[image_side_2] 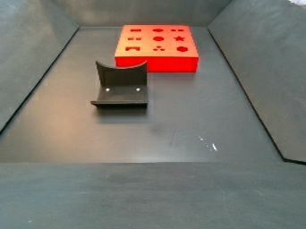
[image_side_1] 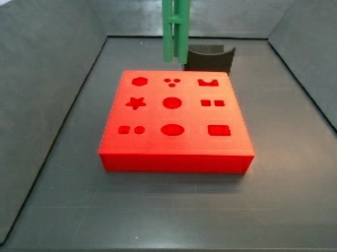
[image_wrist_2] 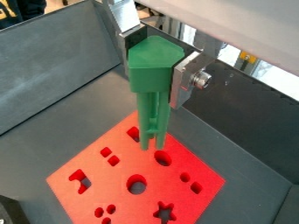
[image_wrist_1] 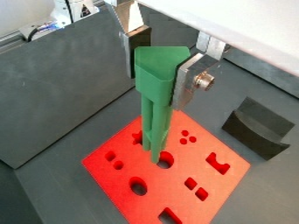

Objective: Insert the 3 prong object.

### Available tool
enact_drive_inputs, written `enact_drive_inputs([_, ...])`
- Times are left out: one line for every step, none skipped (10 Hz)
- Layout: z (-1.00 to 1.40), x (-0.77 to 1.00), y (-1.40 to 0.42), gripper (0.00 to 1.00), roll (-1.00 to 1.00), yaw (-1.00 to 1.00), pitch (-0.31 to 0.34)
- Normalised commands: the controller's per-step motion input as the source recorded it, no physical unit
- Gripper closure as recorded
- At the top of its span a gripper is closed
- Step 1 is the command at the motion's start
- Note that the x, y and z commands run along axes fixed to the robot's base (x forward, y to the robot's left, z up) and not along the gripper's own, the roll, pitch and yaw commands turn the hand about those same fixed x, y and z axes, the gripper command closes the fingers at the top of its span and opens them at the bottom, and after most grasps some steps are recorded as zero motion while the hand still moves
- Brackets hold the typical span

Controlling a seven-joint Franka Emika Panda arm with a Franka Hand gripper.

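Wrist views both show the claw [image_wrist_1: 162,70] closed on the top of the green bar [image_wrist_1: 156,105]; a silver finger [image_wrist_2: 187,72] presses one side of the wedge-shaped head, and the second plate sits against the opposite side. The bar hangs upright, prongs down, over the red block [image_wrist_1: 216,179]. Whether the prong tips touch the block or hover just above it cannot be told.

Side view, near to far: bare dark counter [image_side_2: 180,134]; then the dark grey holder [image_side_2: 120,87], standing alone, apart from the block; then the red block [image_side_2: 158,47] at the far end, its top cut with shaped holes. Neither claw nor bar appears here.

Opposite side view, near to far: the red block [image_side_1: 175,116], then the green bar [image_side_1: 175,34] upright over its far edge, near the centre, with the holder [image_side_1: 211,56] behind it to the right. The claw is out of frame at the top.
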Motion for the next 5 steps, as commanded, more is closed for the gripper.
enact_drive_inputs([-0.06, 0.0, 0.0, 1.0, 0.01, -0.06, 0.009])
enact_drive_inputs([-0.36, 0.14, 0.26, 1.0, 0.05, -0.46, 0.0])
enact_drive_inputs([-0.55, 0.12, 0.45, 1.0, 0.11, -0.53, 0.021])
enact_drive_inputs([-0.57, 0.11, 0.45, 1.0, 0.13, -0.52, 0.05])
enact_drive_inputs([-0.61, 0.25, 0.35, 1.0, 0.08, -0.65, 0.054])
